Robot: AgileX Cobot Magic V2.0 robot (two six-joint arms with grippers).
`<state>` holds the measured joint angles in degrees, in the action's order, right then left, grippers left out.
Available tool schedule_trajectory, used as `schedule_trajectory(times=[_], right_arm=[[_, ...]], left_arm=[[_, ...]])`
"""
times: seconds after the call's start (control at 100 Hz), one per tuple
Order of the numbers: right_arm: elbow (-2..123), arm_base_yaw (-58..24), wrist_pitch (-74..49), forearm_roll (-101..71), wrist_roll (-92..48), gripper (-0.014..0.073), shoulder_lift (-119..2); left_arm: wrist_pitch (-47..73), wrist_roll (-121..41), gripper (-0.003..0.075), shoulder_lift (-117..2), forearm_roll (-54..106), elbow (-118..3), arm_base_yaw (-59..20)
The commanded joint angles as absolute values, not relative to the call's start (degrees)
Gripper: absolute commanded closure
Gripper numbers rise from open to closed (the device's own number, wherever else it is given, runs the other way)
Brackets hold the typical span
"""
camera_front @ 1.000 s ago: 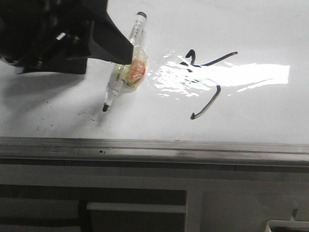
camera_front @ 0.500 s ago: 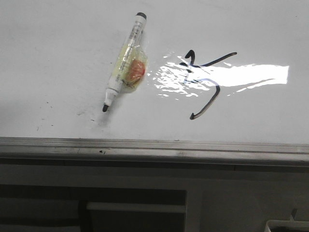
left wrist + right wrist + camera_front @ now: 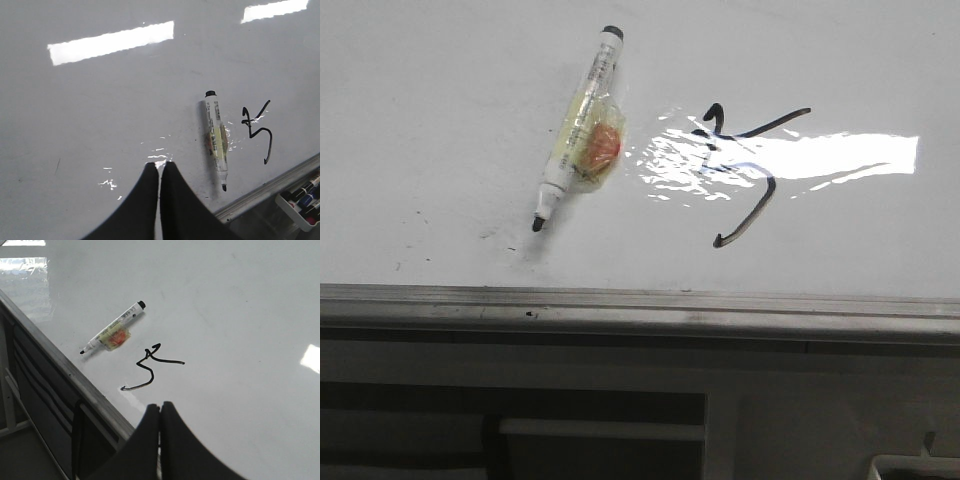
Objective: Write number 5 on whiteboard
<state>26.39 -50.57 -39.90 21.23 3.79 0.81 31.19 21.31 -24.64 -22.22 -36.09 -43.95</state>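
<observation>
The number 5 [image 3: 745,170] is drawn in thin black strokes on the glossy whiteboard [image 3: 440,110], partly under glare. It also shows in the left wrist view [image 3: 257,130] and the right wrist view [image 3: 150,367]. An uncapped marker [image 3: 578,140] with a yellow-orange label lies flat on the board just left of the 5, tip toward the grey edge strip [image 3: 640,310]. My left gripper [image 3: 159,166] is shut and empty, above the board, away from the marker [image 3: 216,137]. My right gripper [image 3: 160,406] is shut and empty, near the board's edge, apart from the marker [image 3: 112,335].
Grey panels [image 3: 620,410] lie beyond the edge strip. A tray of spare markers [image 3: 302,197] sits past the strip in the left wrist view. Small black specks [image 3: 420,240] dot the board near the strip.
The left arm, which covered the top left of the front view beside the marker, has drawn back out of that view. The marker and the 5 have not moved.
</observation>
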Motion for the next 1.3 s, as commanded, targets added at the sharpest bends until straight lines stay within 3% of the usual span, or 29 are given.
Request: schedule_trajectory(times=[0.0, 0.93, 1.29], right_arm=[[27.49, -50.08, -36.09, 22.91, 4.14, 0.0636, 1.13], [27.49, -50.08, -36.09, 22.92, 4.14, 0.0636, 1.13], [27.49, -50.08, -36.09, 22.92, 4.14, 0.0636, 1.13]], left_arm=[[27.69, 21.33, 0.0741, -24.91, -22.03, -37.63, -43.87], [26.48, 21.33, 0.0741, -24.8, -25.21, -36.31, -41.83], [-11.46, 21.33, 0.0741, -12.41, -22.29, -12.43, -28.69]])
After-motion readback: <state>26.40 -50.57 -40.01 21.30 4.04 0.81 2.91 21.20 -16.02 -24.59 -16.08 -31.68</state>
